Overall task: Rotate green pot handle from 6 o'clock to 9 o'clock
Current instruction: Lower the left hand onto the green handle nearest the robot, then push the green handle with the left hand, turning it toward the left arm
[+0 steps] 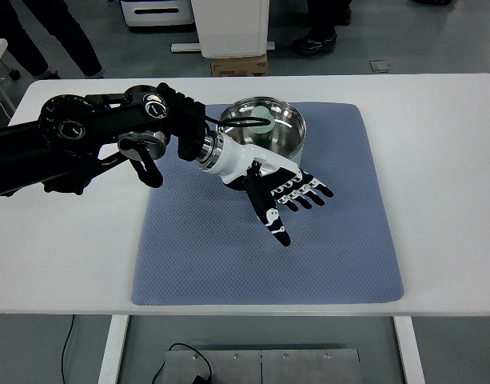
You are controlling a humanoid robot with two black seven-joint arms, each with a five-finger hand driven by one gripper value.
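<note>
A shiny steel pot (278,130) stands at the far middle of the blue mat (229,256). A pale green handle piece (263,122) shows at the middle of the pot's top, partly hidden by my wrist and a black cable. My left hand (295,202) reaches in from the left and hovers over the mat just in front of the pot. Its fingers (307,192) are spread and hold nothing; the thumb points toward the near edge. I cannot tell whether the hand touches the pot.
The mat lies on a white table (444,160). Beyond the far edge are a cardboard box (238,65), a white cabinet base, and people's legs and shoes (315,40). My black left arm (77,136) covers the table's left part.
</note>
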